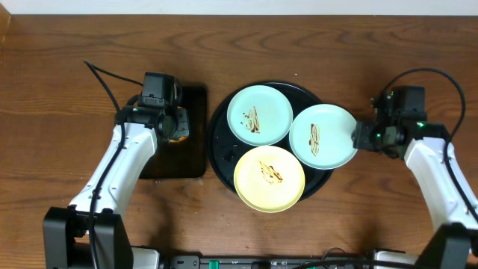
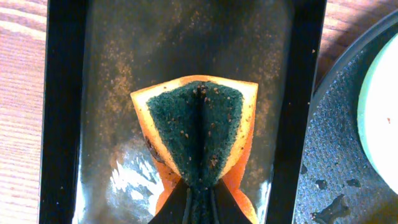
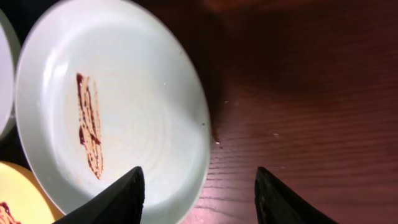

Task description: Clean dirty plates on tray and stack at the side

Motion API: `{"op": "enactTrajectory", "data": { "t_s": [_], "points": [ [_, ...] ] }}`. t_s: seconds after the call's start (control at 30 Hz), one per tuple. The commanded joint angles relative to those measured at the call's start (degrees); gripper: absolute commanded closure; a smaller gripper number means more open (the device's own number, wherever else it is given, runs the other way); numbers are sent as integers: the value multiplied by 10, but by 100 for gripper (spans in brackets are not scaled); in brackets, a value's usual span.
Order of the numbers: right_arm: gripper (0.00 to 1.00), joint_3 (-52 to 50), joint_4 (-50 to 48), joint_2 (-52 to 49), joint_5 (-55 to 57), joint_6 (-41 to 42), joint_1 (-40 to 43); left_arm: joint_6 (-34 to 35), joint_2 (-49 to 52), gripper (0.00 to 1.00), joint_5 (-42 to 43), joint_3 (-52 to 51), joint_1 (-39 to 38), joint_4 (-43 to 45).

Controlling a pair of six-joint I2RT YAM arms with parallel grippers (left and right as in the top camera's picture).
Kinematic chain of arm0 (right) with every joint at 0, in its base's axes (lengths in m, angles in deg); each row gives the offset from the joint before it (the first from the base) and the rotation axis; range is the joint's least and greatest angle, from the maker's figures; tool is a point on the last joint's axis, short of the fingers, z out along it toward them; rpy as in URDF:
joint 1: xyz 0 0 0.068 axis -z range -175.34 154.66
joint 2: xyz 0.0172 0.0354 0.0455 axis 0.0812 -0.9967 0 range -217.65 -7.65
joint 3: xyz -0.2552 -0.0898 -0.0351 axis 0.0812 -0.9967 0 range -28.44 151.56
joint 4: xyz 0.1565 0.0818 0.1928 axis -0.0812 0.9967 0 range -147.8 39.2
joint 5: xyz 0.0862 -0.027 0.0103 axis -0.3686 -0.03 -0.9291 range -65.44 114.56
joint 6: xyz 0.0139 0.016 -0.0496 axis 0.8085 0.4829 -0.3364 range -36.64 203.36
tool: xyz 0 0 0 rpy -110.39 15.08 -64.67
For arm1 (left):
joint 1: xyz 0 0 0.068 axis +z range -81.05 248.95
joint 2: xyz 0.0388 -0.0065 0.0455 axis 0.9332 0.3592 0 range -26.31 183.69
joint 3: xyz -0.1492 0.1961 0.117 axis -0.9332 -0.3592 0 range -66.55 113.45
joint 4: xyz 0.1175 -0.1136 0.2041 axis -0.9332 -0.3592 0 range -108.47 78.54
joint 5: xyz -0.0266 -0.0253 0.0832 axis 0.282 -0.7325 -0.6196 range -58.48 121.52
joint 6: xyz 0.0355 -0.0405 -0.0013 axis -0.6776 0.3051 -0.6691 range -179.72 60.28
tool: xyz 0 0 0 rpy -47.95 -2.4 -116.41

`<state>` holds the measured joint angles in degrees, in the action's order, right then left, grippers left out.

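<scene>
Three plates on the round black tray (image 1: 221, 153), each with a brown smear in the centre, none looking wiped: far-left mint plate (image 1: 259, 114), right mint plate (image 1: 323, 136), yellow plate (image 1: 269, 178) nearest the robot. Nothing is stacked at the side yet. Left jaws: clenched on the sponge (image 2: 202, 127), which is pinched into a fold with the dark green face up and orange backing showing at the edges. They sit over the small rectangular tray (image 2: 62, 112), just left of the round tray. Right jaws: released and spread wide at the outer rim of the right mint plate. The wrist view shows one finger (image 3: 121, 199) over the plate's edge and the other finger (image 3: 277, 202) over bare tabletop (image 3: 311, 93), so the rim runs between them; contact cannot be told. This plate overhangs the tray's raised edge toward the right arm (image 1: 441, 168). Key relation: the plate lies straight ahead of the right jaws, toward the tray's middle, with its smear running crosswise to that approach line. The right arm is clearly the nearer; the left arm (image 1: 123, 161) is across the tray, closest to the far-left mint plate. Judgement: the right side needs only to close on the rim, then the sponge must travel across.
</scene>
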<state>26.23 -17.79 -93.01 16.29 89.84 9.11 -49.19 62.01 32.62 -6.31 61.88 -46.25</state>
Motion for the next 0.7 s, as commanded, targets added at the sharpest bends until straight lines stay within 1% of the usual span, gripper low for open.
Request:
{"op": "enactTrajectory", "data": {
  "t_s": [0.0,0.13,0.2,0.27,0.33,0.67],
  "points": [
    [49,10,-6,-17,-28,-7,5,7,-3,92,-3,2,0,-3],
    [58,10,-6,-21,-28,-8,5,8,-3,92,-3,2,0,-4],
    [59,10,-6,-21,-27,-8,5,8,-3,92,-3,2,0,-4],
    [63,10,-6,-21,-27,-8,5,8,-3,92,-3,2,0,-4],
    [65,7,-5,-21,-27,-8,5,8,-3,92,-3,2,0,-4],
    [64,-34,-27,-23,-21,-7,5,8,-3,92,-3,2,0,-8]
  ]
}}
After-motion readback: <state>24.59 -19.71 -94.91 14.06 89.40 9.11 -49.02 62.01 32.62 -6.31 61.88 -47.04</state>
